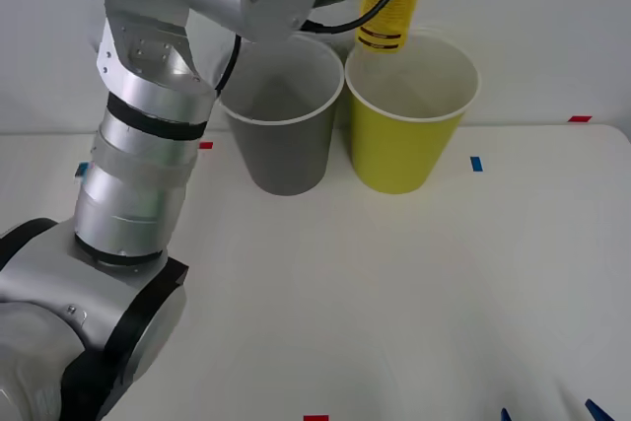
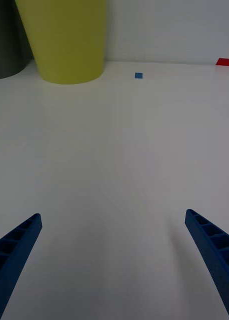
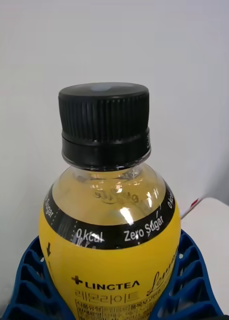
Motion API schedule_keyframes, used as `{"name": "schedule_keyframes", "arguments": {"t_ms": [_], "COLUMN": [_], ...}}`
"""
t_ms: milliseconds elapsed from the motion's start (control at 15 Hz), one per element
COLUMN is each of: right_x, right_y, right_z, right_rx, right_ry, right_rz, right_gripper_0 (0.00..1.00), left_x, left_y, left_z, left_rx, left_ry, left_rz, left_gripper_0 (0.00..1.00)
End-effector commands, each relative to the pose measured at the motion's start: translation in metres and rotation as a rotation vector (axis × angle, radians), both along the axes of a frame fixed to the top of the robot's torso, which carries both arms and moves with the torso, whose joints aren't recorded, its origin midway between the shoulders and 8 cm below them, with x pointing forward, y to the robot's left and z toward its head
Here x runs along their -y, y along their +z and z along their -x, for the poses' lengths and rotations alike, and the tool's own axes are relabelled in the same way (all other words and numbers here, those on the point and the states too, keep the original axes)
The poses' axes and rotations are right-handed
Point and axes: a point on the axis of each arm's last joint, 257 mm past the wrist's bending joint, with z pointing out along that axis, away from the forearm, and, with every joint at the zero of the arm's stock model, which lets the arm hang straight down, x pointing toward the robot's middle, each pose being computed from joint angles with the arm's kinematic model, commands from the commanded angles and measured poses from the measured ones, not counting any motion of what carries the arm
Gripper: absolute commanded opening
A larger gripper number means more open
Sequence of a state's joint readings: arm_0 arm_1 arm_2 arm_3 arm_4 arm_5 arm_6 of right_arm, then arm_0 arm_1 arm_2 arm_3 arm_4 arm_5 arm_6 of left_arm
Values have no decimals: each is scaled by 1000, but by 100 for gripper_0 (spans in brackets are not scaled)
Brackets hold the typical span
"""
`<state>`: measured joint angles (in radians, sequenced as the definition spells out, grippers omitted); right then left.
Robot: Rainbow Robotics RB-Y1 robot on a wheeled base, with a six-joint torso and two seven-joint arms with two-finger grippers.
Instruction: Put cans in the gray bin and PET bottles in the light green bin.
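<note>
The left gripper (image 3: 112, 295) is clamped around the body of a PET bottle (image 3: 107, 220), its blue ribbed fingers (image 3: 187, 285) curving against both sides of the yellow label. The black cap (image 3: 104, 122) is screwed on. The bottle looks empty, so probably light for its size, with a smooth, likely slippery wall; the broad labelled belly is the sensible place to hold. In the front view the bottle (image 1: 389, 17) hangs above the far rim of the light green bin (image 1: 404, 135), with the gray bin (image 1: 281, 140) just beside that. The right gripper (image 2: 114, 235) rests low over the white table (image 1: 394, 293), well away, fingers spread apart.
</note>
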<state>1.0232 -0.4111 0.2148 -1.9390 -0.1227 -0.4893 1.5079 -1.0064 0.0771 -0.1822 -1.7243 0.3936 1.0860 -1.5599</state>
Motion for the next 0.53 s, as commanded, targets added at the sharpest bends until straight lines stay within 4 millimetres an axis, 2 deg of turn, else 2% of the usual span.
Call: {"name": "schedule_keyframes", "arguments": {"t_ms": [67,333,467,533], "right_x": [0,0,0,0], "right_y": [0,0,0,0], "right_z": [0,0,0,0], "right_rx": [0,0,0,0], "right_ry": [0,0,0,0], "right_rz": [0,0,0,0], "right_gripper_0": [100,100,100,100], "left_x": [39,67,82,83], "left_y": [-18,-36,-37,-37], "left_z": [-18,-29,-23,-22], "left_rx": [37,89,74,72], "left_ry": [-64,-99,-120,-121], "left_rz": [79,154,200,203], "left_gripper_0": [0,0,0,0]}}
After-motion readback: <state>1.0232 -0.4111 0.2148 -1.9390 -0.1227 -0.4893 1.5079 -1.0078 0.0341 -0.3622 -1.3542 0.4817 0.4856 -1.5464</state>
